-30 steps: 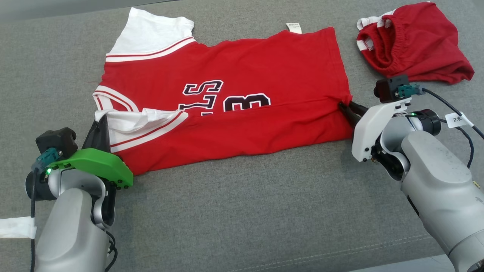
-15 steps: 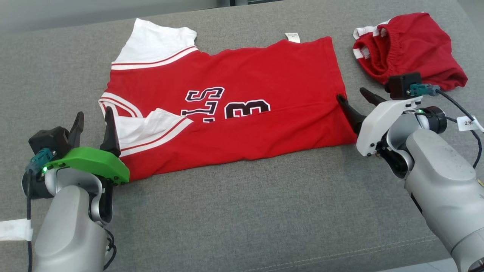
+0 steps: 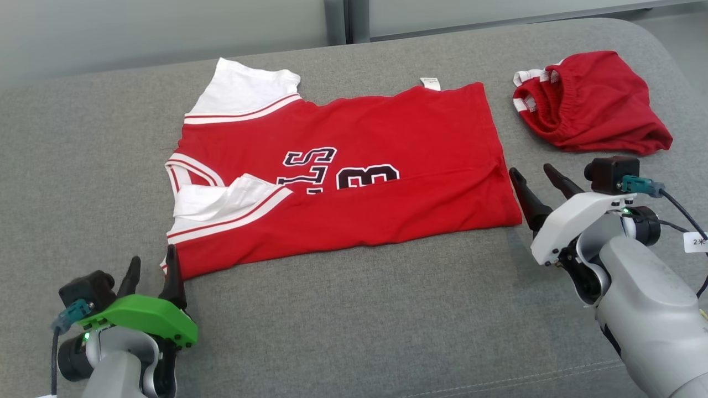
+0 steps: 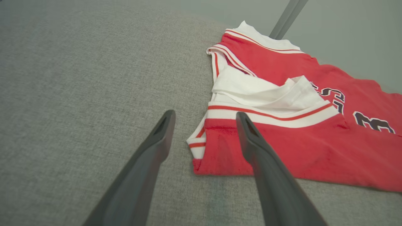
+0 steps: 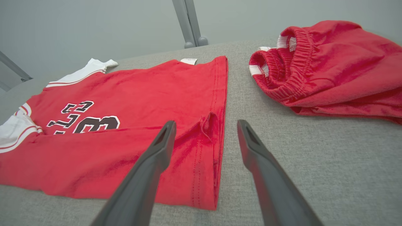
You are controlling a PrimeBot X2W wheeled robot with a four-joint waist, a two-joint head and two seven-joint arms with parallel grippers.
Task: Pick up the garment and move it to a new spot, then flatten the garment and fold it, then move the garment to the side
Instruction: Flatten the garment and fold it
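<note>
From here I see the red short-sleeved jersey with white sleeves lying flat across the middle of the grey woven couch cushion, collar end to the left and hem to the right. Its near long edge is folded over toward the far side. That fold covers half of the black, white-outlined print, so I can only make out an "S" and what looks like a "3". The near sleeve is folded over with it, on top of the jersey.

A small white label sticks out at the far edge, its text too small to read. A white tag on the right arm's cable is cut off and reads "2米".

The left pincer is spread wide and empty at the jersey's near left corner. The right pincer is equally wide and empty, just beside the hem. Crumpled red elastic-waisted shorts lie far right, apart from the jersey.
</note>
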